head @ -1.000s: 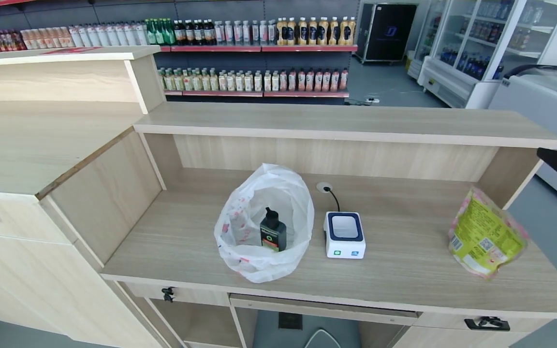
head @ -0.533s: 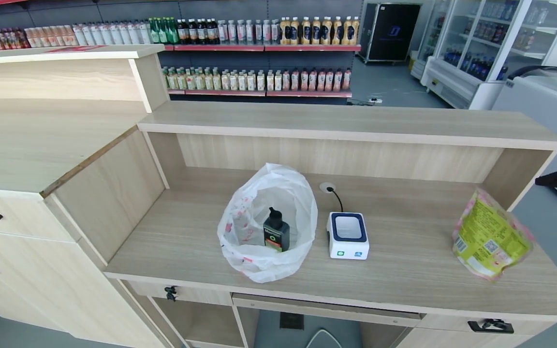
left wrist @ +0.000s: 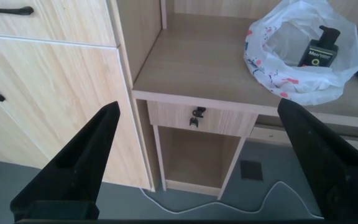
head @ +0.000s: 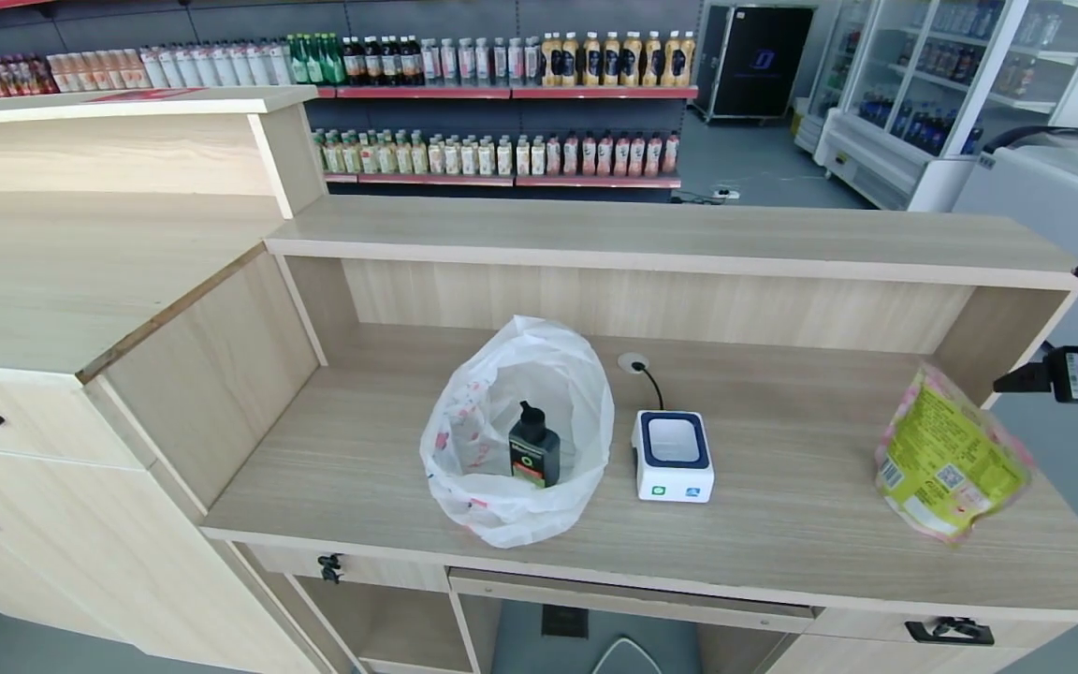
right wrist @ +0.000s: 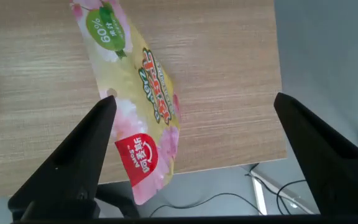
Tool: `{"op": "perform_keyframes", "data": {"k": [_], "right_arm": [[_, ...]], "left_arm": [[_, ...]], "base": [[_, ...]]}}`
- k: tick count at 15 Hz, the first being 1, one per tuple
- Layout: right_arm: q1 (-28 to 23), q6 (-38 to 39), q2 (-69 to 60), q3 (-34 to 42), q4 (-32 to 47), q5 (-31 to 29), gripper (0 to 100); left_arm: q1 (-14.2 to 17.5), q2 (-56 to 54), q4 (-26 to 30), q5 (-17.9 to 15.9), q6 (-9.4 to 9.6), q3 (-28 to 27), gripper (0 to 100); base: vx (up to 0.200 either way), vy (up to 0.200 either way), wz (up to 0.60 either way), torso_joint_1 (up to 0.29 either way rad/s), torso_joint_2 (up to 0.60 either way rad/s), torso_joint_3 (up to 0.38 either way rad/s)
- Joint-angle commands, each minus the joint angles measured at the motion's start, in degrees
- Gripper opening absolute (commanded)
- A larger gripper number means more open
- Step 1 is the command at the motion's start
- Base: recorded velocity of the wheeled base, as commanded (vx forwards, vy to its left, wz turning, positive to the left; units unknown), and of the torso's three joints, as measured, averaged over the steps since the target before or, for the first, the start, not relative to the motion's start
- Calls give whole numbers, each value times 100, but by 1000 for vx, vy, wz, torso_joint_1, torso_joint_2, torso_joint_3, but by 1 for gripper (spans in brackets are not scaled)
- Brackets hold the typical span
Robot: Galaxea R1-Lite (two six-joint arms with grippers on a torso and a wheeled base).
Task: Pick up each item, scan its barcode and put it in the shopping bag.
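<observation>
A green and yellow snack pouch (head: 949, 465) leans upright at the right end of the wooden desk (head: 782, 524). My right gripper (head: 1026, 381) hovers just above and to the right of it, by the desk's right wall. Seen from the right wrist, the pouch (right wrist: 138, 118) lies below my open right gripper (right wrist: 194, 102), nothing between the fingers. A white plastic shopping bag (head: 516, 440) stands open mid-desk with a black pump bottle (head: 534, 447) inside. The white scanner (head: 673, 456) sits right of the bag. My left gripper (left wrist: 197, 107) hangs open, high off the desk's front left, empty.
A raised shelf (head: 670, 239) runs over the back of the desk, and side walls close it in left and right. A tall cabinet (head: 80, 281) stands at the left. A drawer with a key (left wrist: 196, 118) sits under the desk's front edge. The scanner's cable (head: 644, 376) runs to a hole behind it.
My right gripper has come down along the right edge, nearer the pouch. The camera shifted slightly at first. Bag, bottle, scanner and pouch stay put.
</observation>
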Motion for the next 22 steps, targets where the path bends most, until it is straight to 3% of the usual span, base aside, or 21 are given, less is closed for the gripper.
{"op": "perform_keyframes", "data": {"k": [1, 3, 13, 16, 19, 22], "right_arm": [[-3, -3, 449, -3, -80, 28, 100], [24, 6, 607, 32, -168, 63, 100], [68, -74, 731, 357, -783, 1363, 100], [156, -65, 950, 428, -880, 1381, 100], [217, -74, 1328, 639, -1609, 1381, 100], [270, -74, 1706, 630, -1794, 1390, 100]], "left_arm": [[2, -2, 0, 2, -2, 0, 100], [2, -2, 0, 2, -2, 0, 100], [2, -2, 0, 2, -2, 0, 100], [2, -2, 0, 2, -2, 0, 100], [2, -2, 0, 2, -2, 0, 100], [2, -2, 0, 2, -2, 0, 100]], "base": [[0, 0, 0, 0, 0, 0], [0, 0, 0, 0, 0, 0], [0, 0, 0, 0, 0, 0], [0, 0, 0, 0, 0, 0], [0, 0, 0, 0, 0, 0], [0, 0, 0, 0, 0, 0]]}}
